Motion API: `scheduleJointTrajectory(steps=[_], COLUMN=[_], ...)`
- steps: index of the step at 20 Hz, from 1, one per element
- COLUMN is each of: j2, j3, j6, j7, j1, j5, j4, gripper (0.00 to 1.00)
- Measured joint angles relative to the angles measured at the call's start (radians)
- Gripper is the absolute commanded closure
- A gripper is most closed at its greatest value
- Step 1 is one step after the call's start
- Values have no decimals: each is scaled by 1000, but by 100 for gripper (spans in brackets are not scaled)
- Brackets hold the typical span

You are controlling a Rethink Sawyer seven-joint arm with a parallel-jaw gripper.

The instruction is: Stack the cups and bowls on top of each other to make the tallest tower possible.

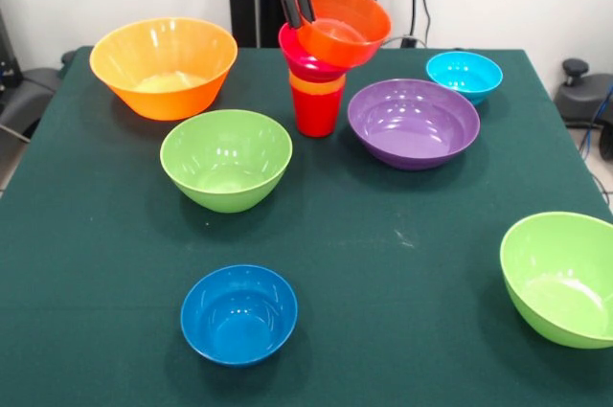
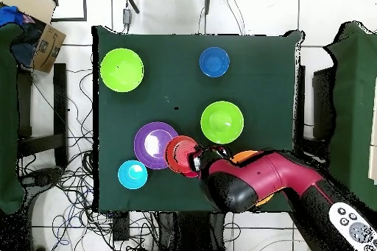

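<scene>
The tower stands at the far middle of the table: a red cup as base, an orange cup on it, then a small pink bowl. An orange bowl rests tilted on the pink bowl. My gripper comes down from above and is shut on the orange bowl's left rim. In the overhead view the tower shows as a red disc, with my gripper at its edge and the arm covering part of it.
A large yellow-orange bowl, a lime green bowl, a wide purple bowl and a light blue bowl surround the tower. A dark blue bowl and a second lime green bowl lie near the front edge.
</scene>
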Motion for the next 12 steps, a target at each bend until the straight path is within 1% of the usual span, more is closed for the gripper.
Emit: scheduleJointTrajectory(steps=[6, 8, 12], j2=[-13, -23, -30], j3=[63, 82, 98], j6=[0, 0, 0], j7=[0, 0, 0], j1=[-55, -74, -100], j5=[65, 77, 80], j4=[0, 0, 1], gripper=[100, 100, 100])
